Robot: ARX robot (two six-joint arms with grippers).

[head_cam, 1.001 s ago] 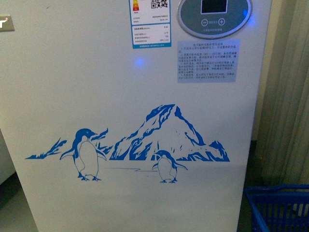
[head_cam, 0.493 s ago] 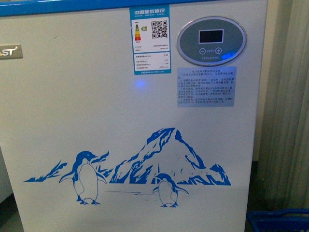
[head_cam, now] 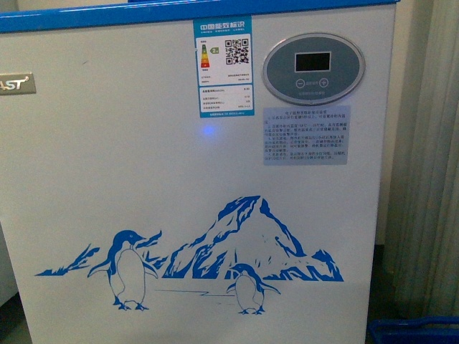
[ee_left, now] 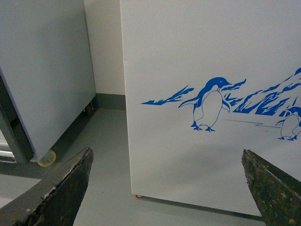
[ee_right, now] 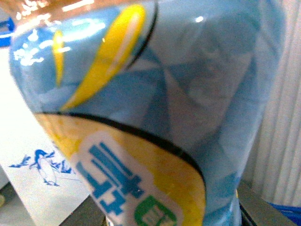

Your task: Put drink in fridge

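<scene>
The fridge (head_cam: 143,158) stands upright and fills the front view. It is a white chest cooler with a blue rim (head_cam: 179,13) along 12 o'clock, an oval grey display panel (head_cam: 313,69) at 1 o'clock, an energy label (head_cam: 225,67) just beside the panel toward 12, and a blue penguin-and-mountain graphic (head_cam: 208,251) across its lower face at 6 o'clock. The drink (ee_right: 155,117) fills the right wrist view, very close and blurred, showing a glossy blue label with yellow marks, amber liquid past one end of the label, and the fridge's white penguin face behind it.
</scene>
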